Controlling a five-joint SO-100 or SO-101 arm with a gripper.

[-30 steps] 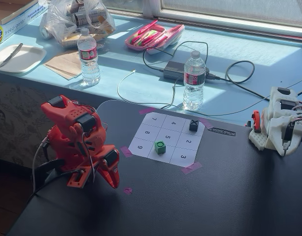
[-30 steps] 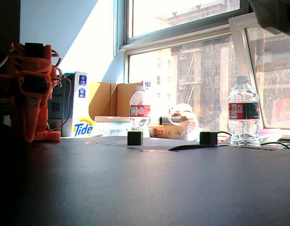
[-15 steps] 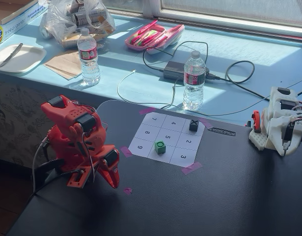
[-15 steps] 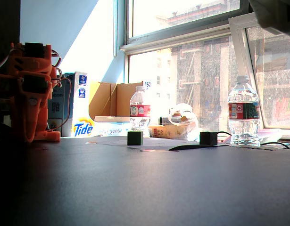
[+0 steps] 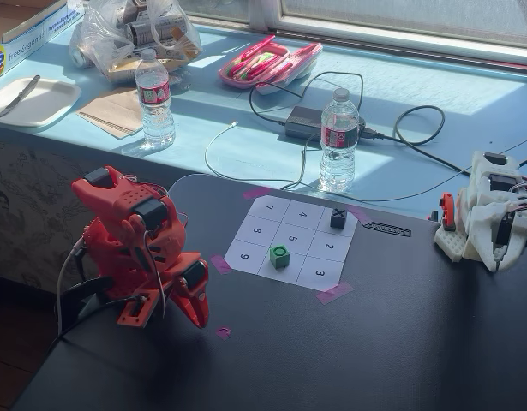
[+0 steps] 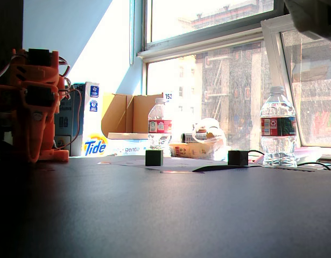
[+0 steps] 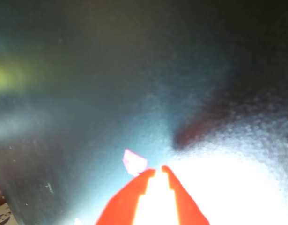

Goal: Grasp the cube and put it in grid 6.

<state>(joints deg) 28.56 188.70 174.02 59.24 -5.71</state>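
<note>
The green cube point(image 5: 280, 256) with a dark circle on top stands on the paper grid point(image 5: 246, 253), in the front-row cell between the cells printed 9 and 3. It covers that cell's digit, so the 6 is hidden. In the low fixed view it is a dark backlit block point(image 6: 154, 157). My orange gripper point(image 5: 200, 318) hangs folded down at the arm's base, left of the grid and well apart from the cube. In the wrist view its fingertips point(image 7: 158, 169) almost touch, with nothing between them, over the dark table. The cube is out of the wrist view.
A black cube marked X point(image 5: 338, 218) sits on the grid's far right cell and also shows in the low fixed view point(image 6: 238, 157). A pink tape scrap point(image 5: 223, 331) lies by the gripper tip. Two water bottles point(image 5: 338, 141) and cables lie behind. A white arm point(image 5: 488, 214) stands at right.
</note>
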